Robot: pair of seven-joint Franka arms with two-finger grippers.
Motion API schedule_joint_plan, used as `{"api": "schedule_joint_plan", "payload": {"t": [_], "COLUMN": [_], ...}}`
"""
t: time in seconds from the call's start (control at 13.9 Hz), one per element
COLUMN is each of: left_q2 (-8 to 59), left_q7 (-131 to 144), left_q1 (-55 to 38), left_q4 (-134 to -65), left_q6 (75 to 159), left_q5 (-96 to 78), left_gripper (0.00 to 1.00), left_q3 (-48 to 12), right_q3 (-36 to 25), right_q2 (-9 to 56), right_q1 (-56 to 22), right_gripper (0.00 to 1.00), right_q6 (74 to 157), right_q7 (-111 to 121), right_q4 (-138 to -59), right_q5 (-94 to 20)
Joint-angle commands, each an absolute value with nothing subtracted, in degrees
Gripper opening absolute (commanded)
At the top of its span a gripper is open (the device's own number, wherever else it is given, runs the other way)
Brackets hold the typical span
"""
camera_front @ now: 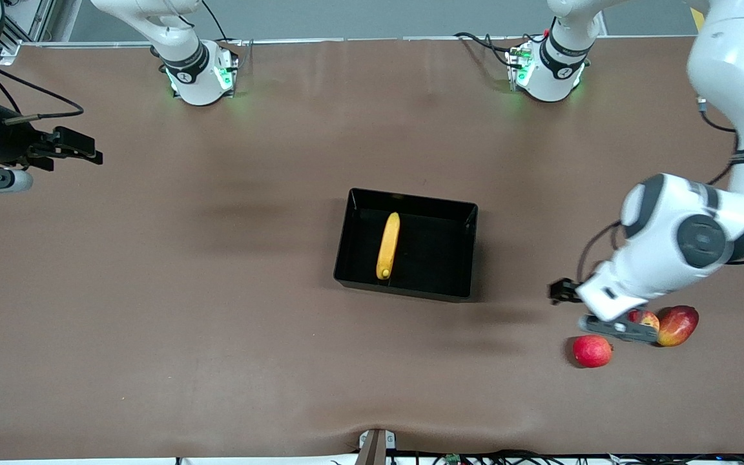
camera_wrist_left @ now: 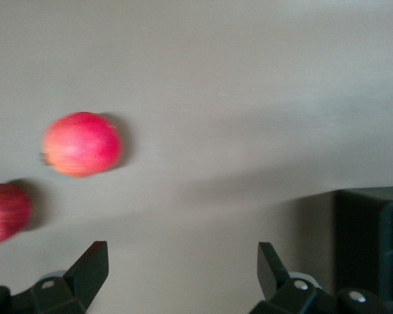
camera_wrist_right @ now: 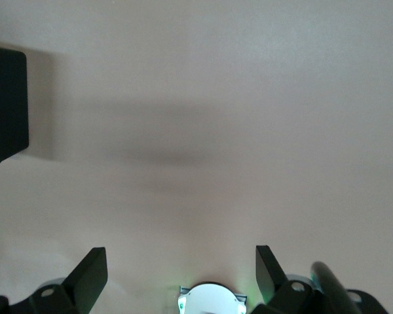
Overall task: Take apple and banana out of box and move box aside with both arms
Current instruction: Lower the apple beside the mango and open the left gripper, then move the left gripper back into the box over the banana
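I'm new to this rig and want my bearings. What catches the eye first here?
A yellow banana lies in the black tray at mid-table. Toward the left arm's end, the left end effector hangs open over three red fruits, the apple between the mango and a plain red fruit. The right end effector waits open at its own end.

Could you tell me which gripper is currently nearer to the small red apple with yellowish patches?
The left. The left gripper, fingers open, hangs over the fruit cluster right by the apple. The right gripper, also open, waits over bare table at the right arm's end, well away from it.
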State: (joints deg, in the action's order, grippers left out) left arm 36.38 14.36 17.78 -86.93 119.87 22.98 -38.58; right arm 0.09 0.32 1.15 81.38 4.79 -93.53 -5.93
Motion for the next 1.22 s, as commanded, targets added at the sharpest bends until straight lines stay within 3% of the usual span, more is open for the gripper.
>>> {"api": "schedule_joint_plan", "payload": {"t": [0.0,0.29,0.58,0.94,1.15], "left_q2": [35.6,38.7,42.4,45.2,48.8], "left_q7": [27.4,43.0,47.8,53.1,54.7], "left_q1": [10.2,-1.3,-8.2,-21.4,-23.1], "left_q4": [-87.9,-87.5,-87.3,-86.9,-86.8], "left_q6": [119.5,121.7,130.3,139.8,147.8], "left_q5": [24.5,28.8,29.3,29.2,29.2], "left_gripper": [1.00,1.00,1.00,1.00,1.00], "left_q3": [-38.5,-38.2,-36.5,-24.4,-22.1], "right_q3": [0.0,0.1,0.1,0.1,0.1], "right_q2": [1.0,0.9,0.9,0.8,0.8], "right_q1": [1.4,1.0,-0.5,-0.6,-0.6], "right_gripper": [1.00,1.00,1.00,1.00,1.00], "right_q6": [80.2,79.5,78.8,78.7,78.7], "right_q7": [4.7,1.4,0.1,0.1,0.0], "right_q4": [-92.7,-92.8,-93.0,-93.4,-93.4], "right_q5": [-6.4,-6.4,-6.4,-6.4,-6.5]}}
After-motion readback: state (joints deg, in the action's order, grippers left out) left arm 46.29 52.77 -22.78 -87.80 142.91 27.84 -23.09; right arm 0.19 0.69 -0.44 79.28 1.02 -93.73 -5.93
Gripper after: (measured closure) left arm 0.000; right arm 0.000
